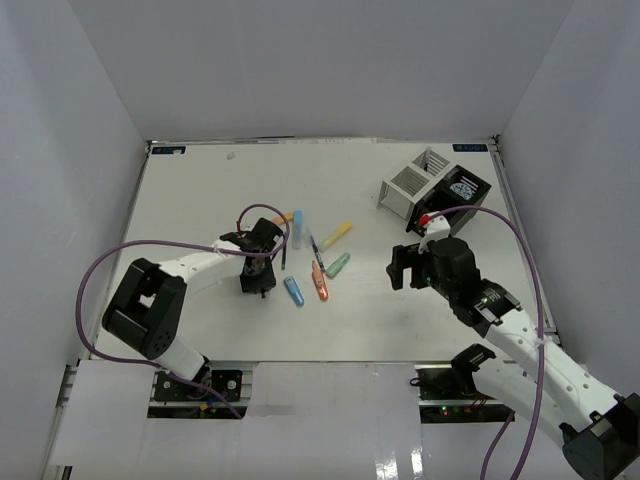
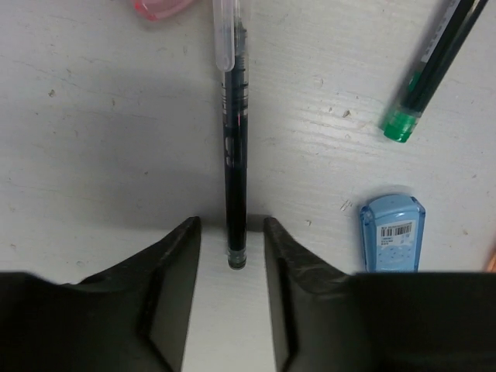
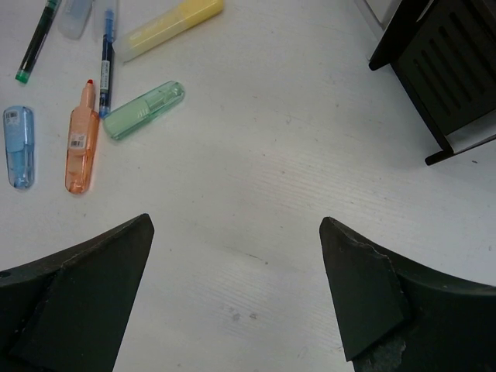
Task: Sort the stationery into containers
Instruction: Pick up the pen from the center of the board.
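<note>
A thin dark pen (image 2: 235, 155) with a clear cap lies on the table, its near end between the fingertips of my left gripper (image 2: 231, 225). The jaws stand narrowly apart, with a small gap on each side of the pen. In the top view the left gripper (image 1: 260, 288) points down and its arm hides this pen. My right gripper (image 3: 236, 232) hangs wide open over bare table, also seen in the top view (image 1: 402, 265). The white container (image 1: 412, 185) and the black container (image 1: 470, 205) stand together at the back right. A round blue-white print is on the black one.
Loose on the table lie a blue marker (image 2: 391, 232), a green-tipped dark pen (image 2: 434, 66), a pink marker (image 2: 159, 8), an orange marker (image 3: 80, 147), a green marker (image 3: 145, 110), a yellow marker (image 3: 170, 27) and a blue pen (image 3: 107, 58). The black container's corner (image 3: 457, 70) is right of my right gripper.
</note>
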`<state>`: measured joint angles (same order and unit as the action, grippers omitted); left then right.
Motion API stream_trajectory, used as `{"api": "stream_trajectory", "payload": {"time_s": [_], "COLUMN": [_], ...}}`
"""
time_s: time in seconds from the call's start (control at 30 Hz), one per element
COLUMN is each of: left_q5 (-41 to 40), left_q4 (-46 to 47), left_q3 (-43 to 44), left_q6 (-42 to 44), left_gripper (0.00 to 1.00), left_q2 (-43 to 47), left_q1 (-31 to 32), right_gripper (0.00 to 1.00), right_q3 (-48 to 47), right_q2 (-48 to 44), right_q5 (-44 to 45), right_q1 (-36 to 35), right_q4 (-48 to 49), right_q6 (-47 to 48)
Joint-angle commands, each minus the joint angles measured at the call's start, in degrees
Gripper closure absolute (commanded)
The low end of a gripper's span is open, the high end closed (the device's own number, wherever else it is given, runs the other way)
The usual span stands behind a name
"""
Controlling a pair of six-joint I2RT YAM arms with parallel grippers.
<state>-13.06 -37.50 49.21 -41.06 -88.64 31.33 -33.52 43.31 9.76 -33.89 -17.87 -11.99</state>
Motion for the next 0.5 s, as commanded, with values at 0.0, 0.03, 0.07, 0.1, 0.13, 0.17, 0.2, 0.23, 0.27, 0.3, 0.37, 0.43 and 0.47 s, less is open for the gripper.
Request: {"api": "stream_trajectory", "payload": {"time_s": [0.0, 0.03, 0.07, 0.1, 0.13, 0.17, 0.2, 0.23, 0.27, 0.3, 0.37, 0.43, 0.47], "left_q5": [-1.4, -1.6, -1.7, -1.7, -1.9, -1.9, -2.1, -2.2, -2.3, -2.5, -3.5, -4.1, -4.4], "left_q4": [-0.1, -0.1, -0.1, 0.0, 0.1, 0.4, 0.5, 0.7, 0.7, 0.8, 1.3, 2.1, 2.7], "left_q3": [0.6, 0.5, 0.4, 0.4, 0.4, 0.7, 0.8, 1.0, 1.6, 1.9, 2.6, 3.6, 3.9], "left_q6": [-1.1, -1.1, -1.1, -1.2, -1.1, -0.6, -0.4, -0.2, 0.2, 0.9, 1.9, 4.0, 5.1], "left_gripper": [0.55, 0.60, 0.64, 0.71, 0.75, 0.78, 0.80, 0.81, 0.83, 0.88, 0.93, 0.96, 0.97], "left_q2": [-1.3, -1.6, -1.7, -1.7, -1.6, -1.5, -1.3, -1.0, 0.0, 0.7, 3.7, 6.4, 9.3], "left_q1": [0.2, 0.2, 0.3, 0.3, 0.3, 0.3, 0.5, 0.7, 0.9, 1.1, 2.2, 3.5, 3.8], "right_gripper": [0.06, 0.06, 0.06, 0.06, 0.06, 0.06, 0.06, 0.06, 0.06, 0.06, 0.05, 0.05, 0.05], "right_q3": [0.4, 0.5, 0.5, 0.5, 0.4, 0.3, 0.2, 0.2, 0.1, 0.0, -0.1, -0.9, -1.1], "right_q2": [-1.2, -1.3, -1.3, -1.4, -1.5, -1.6, -1.7, -1.8, -2.0, -2.4, -2.9, -3.5, -3.7], "right_q5": [1.5, 1.7, 1.8, 1.8, 1.7, 1.7, 1.7, 1.2, 1.1, 0.9, 0.3, -0.8, -1.4], "right_q1": [-0.1, -0.2, -0.1, -0.2, -0.1, -0.1, -0.1, -0.1, -0.2, -0.2, -0.2, -0.1, -0.1], "right_q4": [2.0, 2.0, 2.0, 2.0, 2.0, 1.8, 1.7, 1.5, 1.3, 1.2, 0.9, 0.6, 0.6], "right_q6": [-0.1, -0.1, -0.1, -0.1, -0.1, -0.1, 0.0, 0.0, -0.1, -0.1, -0.1, -0.1, -0.1]}}
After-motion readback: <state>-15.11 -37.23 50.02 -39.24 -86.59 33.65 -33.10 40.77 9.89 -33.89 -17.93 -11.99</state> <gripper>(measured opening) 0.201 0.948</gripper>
